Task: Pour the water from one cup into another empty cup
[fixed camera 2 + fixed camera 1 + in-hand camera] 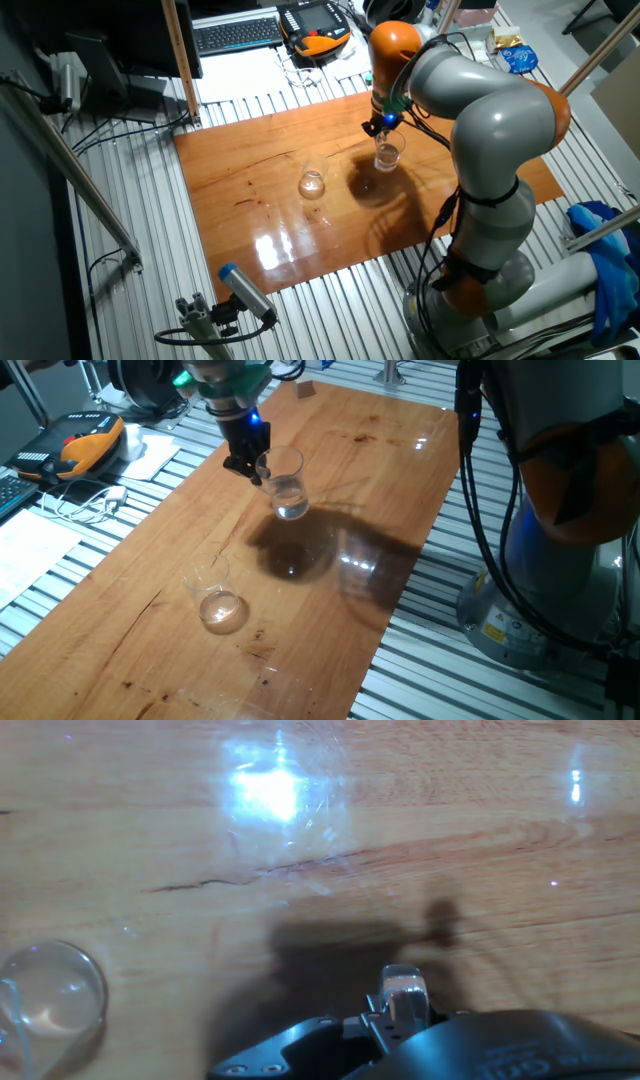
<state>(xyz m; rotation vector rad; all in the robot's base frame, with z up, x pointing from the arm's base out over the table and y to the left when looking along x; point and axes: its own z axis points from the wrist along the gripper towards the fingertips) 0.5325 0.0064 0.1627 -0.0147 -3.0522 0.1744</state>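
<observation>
My gripper [248, 463] is shut on the handle of the clear glass mug [285, 484] and holds it roughly upright in the air above the wooden table [400, 480]. A little clear water [291, 507] sits in the mug's bottom. The mug's shadow lies on the wood below it. The handleless tumbler [213, 595] stands upright on the table, nearer the front and to the left of the mug, apart from it. The other fixed view shows the mug [388, 153] and the tumbler [312, 184]. In the hand view the tumbler [48, 992] is at lower left and one fingertip [403, 1000] shows.
An orange teach pendant [88, 440], white cables and papers lie left of the table. A small wooden block [305, 390] sits at the far end. The arm's base and cables [560, 520] stand to the right. Slotted metal surrounds the board.
</observation>
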